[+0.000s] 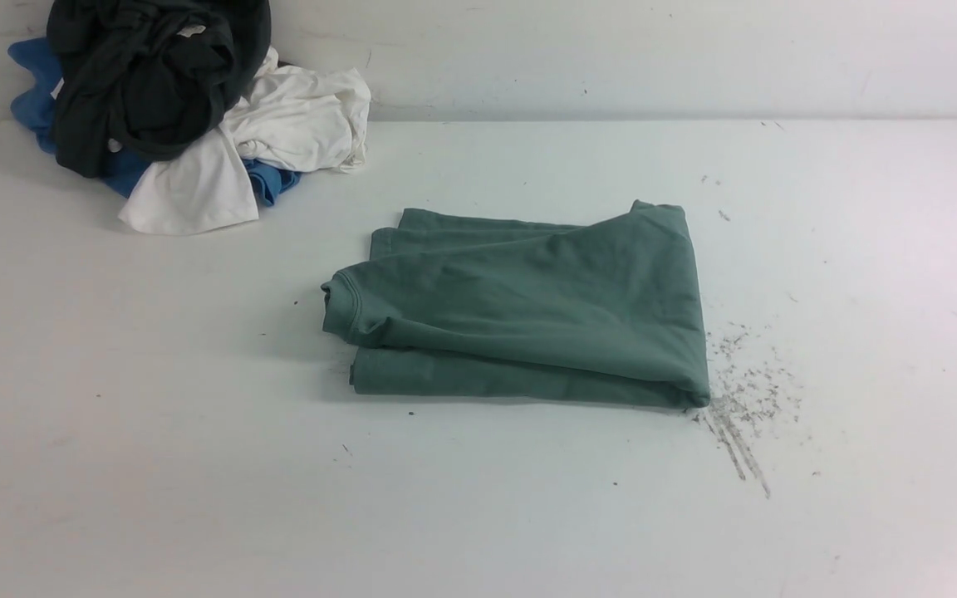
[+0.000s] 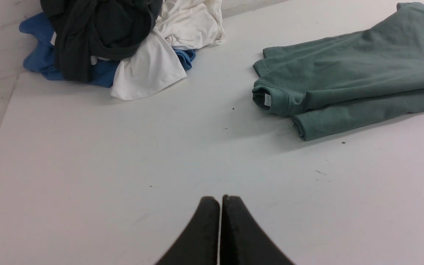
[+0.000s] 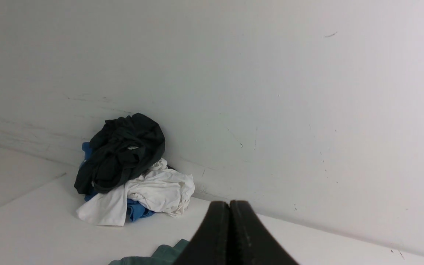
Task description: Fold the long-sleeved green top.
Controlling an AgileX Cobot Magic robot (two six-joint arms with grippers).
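The green long-sleeved cotton top (image 1: 520, 307) lies folded into a compact rectangle near the middle of the white table (image 1: 154, 465), and neither arm shows in the front view. Its ribbed collar (image 1: 339, 295) points toward the robot's left, and a layer of fabric peeks out beneath the upper fold along the near edge. In the left wrist view a small pale label (image 2: 268, 99) shows inside the neck opening.

Off in the far left corner sits a heap of loose clothing: a dark, nearly black garment (image 1: 154, 75) on top, a crumpled white garment (image 1: 279, 133) spilling toward the table's centre, and a blue garment (image 1: 34, 91) underneath. The heap rests against the white wall (image 1: 653, 50) and is well apart from the green top.

Just right of the top's near right corner, a patch of dark scuff marks and specks (image 1: 744, 407) streaks the table.

The left gripper (image 2: 220, 200) hangs above bare table, its black fingers pressed together with nothing between them. The right gripper (image 3: 229, 204) is likewise clenched and empty, tilted toward the wall, with a sliver of green fabric just at its base.
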